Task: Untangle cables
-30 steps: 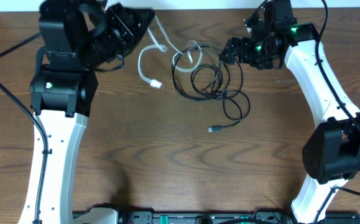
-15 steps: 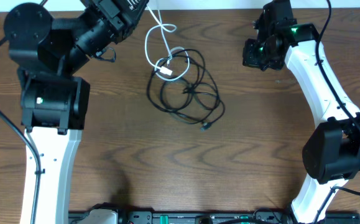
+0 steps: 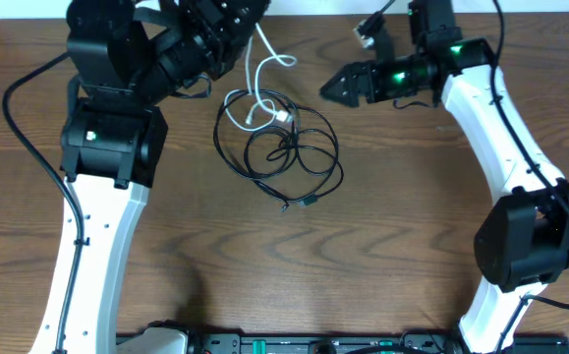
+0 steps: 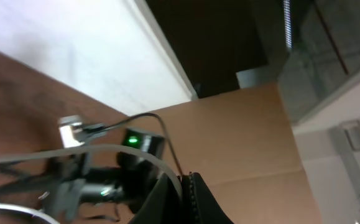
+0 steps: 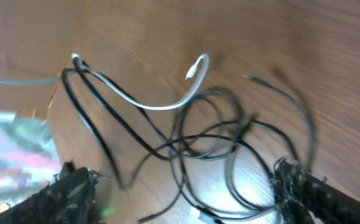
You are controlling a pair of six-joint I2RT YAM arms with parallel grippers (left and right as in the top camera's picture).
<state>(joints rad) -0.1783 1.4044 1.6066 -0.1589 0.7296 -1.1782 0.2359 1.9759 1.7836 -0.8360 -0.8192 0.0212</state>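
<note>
A dark wood-grain table [image 3: 392,246] fills the overhead view, with a pale wall strip along its far edge. On it we see the black cables [image 3: 289,147], thin glossy strands wound into several overlapping loops, lying just ahead of the right gripper [image 3: 331,88] and below the left gripper [image 3: 253,18]. One small black plug [image 3: 309,202] pokes out on the side of the heap farthest from both grippers. The white cable [image 3: 254,87] is shorter and runs from the left gripper's tips down over the loops, where its plug [image 3: 284,116] hangs in the air. In the left wrist view we see the fingers [image 4: 189,190] pressed together with a pale strand arcing into them, so that gripper is clamped on the white cable. This view also shows a cardboard panel [image 4: 242,137]. The right wrist view shows what the overhead cannot: both fuzzy fingertips [image 5: 74,186] stand wide apart, gripping nothing, and the white strand curves clear above the black loops between them.
</note>
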